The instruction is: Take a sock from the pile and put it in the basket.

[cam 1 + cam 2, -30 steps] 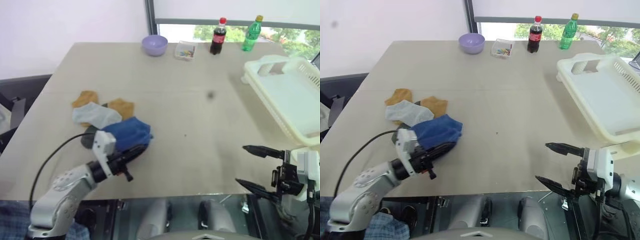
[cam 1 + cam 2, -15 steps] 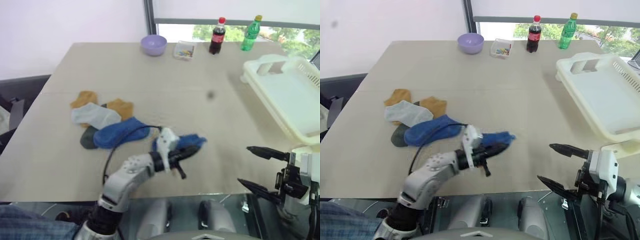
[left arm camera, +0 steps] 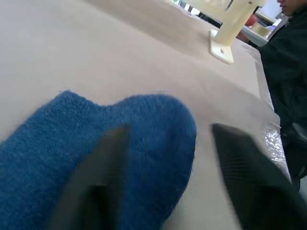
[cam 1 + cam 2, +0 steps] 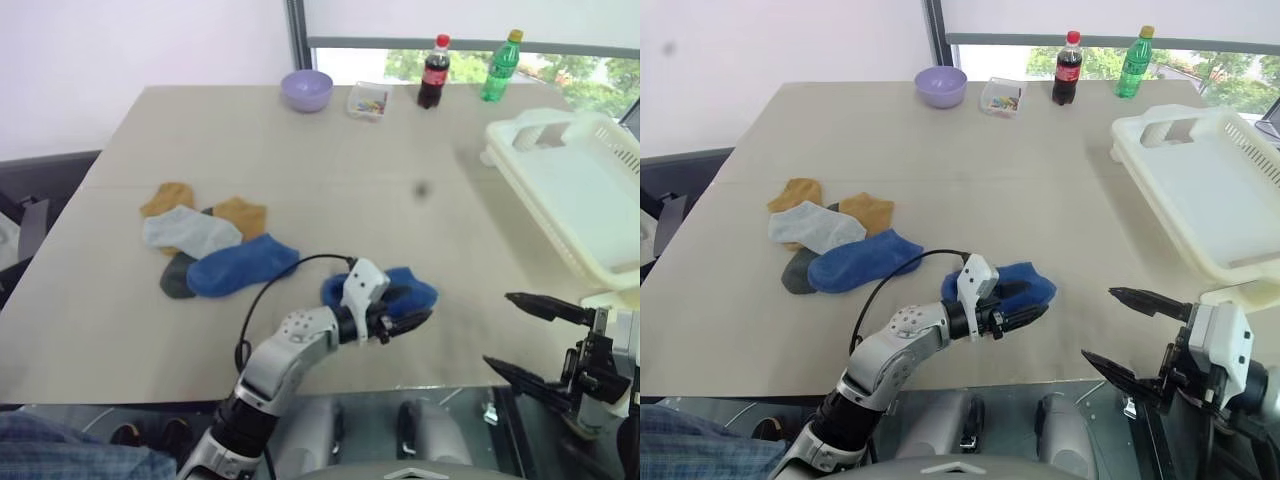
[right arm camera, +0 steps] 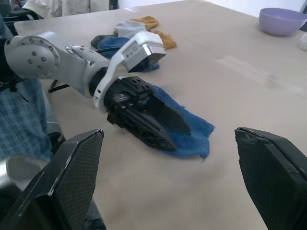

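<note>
One royal-blue sock (image 4: 405,287) lies flat on the table, right of the pile (image 4: 200,235) and apart from it. My left gripper (image 4: 412,312) is open at this sock's near edge, and its fingers (image 3: 103,167) stand wide apart with the blue cloth (image 3: 144,143) beneath and between them. A second blue sock (image 4: 240,265) stays at the pile's near side with the mustard-orange, light grey and dark socks. The cream-white basket (image 4: 600,150) stands at the far right. My right gripper (image 4: 520,335) hangs open at the table's near right edge with nothing in it, below the basket's near corner.
A lilac bowl (image 4: 308,88), a small clear box (image 4: 369,101), a cola bottle (image 4: 433,72) and a green bottle (image 4: 503,66) line the table's far edge. A person's dark sleeve (image 3: 288,62) is beyond the table in the left wrist view.
My left arm swung right from the pile, dragging one blue sock with it. Its jaws then opened, leaving the sock lying on the table. The right gripper stayed put.
</note>
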Motion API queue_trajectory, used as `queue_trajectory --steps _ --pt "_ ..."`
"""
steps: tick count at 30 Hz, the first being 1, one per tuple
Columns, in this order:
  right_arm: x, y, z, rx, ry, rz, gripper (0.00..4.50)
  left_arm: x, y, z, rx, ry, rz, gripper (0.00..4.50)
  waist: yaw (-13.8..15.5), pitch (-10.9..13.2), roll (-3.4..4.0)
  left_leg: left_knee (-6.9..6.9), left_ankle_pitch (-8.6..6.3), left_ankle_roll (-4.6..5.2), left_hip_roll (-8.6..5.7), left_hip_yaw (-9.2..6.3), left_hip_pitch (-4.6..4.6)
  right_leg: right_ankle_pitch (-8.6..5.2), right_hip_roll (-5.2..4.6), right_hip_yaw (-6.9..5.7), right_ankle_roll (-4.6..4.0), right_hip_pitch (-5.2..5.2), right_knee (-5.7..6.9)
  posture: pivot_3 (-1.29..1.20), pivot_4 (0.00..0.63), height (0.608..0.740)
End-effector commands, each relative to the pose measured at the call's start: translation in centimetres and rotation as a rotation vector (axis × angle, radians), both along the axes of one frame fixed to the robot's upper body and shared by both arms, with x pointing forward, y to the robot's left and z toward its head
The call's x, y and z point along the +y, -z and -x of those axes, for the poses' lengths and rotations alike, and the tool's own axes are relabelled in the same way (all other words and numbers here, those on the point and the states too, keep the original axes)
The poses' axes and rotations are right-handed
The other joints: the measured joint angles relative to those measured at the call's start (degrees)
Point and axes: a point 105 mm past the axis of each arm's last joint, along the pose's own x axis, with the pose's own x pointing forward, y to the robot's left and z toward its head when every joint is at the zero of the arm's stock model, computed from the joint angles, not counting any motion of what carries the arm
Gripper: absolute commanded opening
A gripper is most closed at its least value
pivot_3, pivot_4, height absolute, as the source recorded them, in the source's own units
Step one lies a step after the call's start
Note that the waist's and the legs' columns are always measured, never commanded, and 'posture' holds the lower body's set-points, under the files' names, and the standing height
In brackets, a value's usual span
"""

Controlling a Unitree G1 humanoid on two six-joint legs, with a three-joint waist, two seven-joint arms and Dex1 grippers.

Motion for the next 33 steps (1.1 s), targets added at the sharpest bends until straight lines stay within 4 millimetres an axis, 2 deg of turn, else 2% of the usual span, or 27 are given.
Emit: queue_trajectory --steps 1,5,9,18,25,33 --pt "0.3 -0.5 -0.1 -0.023 -0.009 0.004 4.50 0.5 -3.1 0.5 -0.061 0.049 0.106 3.85 0.01 -0.01 0.02 0.00 0.00 0.00 0.01 -0.01 0.00 0.00 0.00 -0.01 0.00 0.00 0.00 0.00 0.150 0.737" --pt "0.3 -0.8 -0.3 -0.033 -0.020 -0.015 4.50 3.0 -3.8 -0.2 -0.103 0.000 0.078 3.85 -0.06 -0.01 0.02 0.00 0.00 0.00 0.02 -0.01 0.00 0.01 0.02 0.00 -0.04 -0.01 0.00 0.00 0.150 0.737" --pt "0.5 -0.9 -0.7 -0.039 -0.039 -0.024 4.50 6.9 -3.9 -2.3 -0.183 -0.174 -0.022 3.85 -0.03 0.00 0.00 0.00 0.00 0.00 0.01 0.00 0.00 0.02 0.03 -0.01 -0.03 0.00 0.00 0.00 0.150 0.737" --pt "1.3 -0.6 -1.3 -0.039 -0.078 -0.051 4.50 12.7 -2.1 -2.0 -0.264 -0.400 -0.224 3.85 0.12 0.03 -0.01 -0.02 -0.01 0.01 -0.01 -0.01 -0.05 0.02 -0.02 0.02 -0.05 -0.03 -0.04 0.00 0.150 0.737" --pt "1.5 -0.3 -1.6 -0.036 -0.096 -0.055 4.50 15.0 -2.6 -3.4 -0.342 -0.567 -0.265 3.85 0.07 0.03 -0.01 -0.01 -0.01 0.00 0.02 -0.02 -0.03 0.03 -0.03 0.00 -0.04 -0.03 -0.03 0.00 0.150 0.737" --pt "1.4 0.0 -1.6 -0.032 -0.089 -0.061 4.50 17.7 -0.1 -3.3 -0.280 -0.648 -0.352 3.85 0.00 0.03 -0.01 -0.03 -0.02 0.00 0.01 0.00 -0.04 0.04 -0.01 0.00 -0.04 -0.04 -0.04 0.00 0.150 0.737"
